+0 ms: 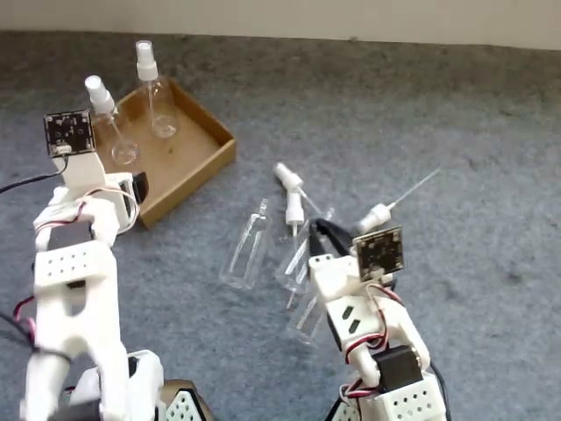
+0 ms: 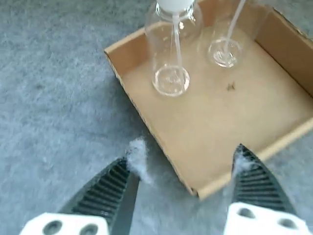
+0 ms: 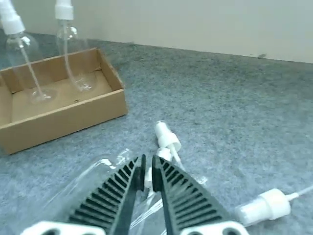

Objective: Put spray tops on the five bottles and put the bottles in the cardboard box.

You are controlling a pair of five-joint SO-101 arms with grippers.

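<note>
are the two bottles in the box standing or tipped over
Upright: the near bottle and far bottle stand on their bases in the cardboard box, spray tops up.

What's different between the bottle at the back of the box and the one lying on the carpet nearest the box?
The boxed bottle stands upright; the carpet bottle lies on its side. The boxed bottle wears a white spray top; the carpet bottle's neck is bare. Both are clear.
</note>
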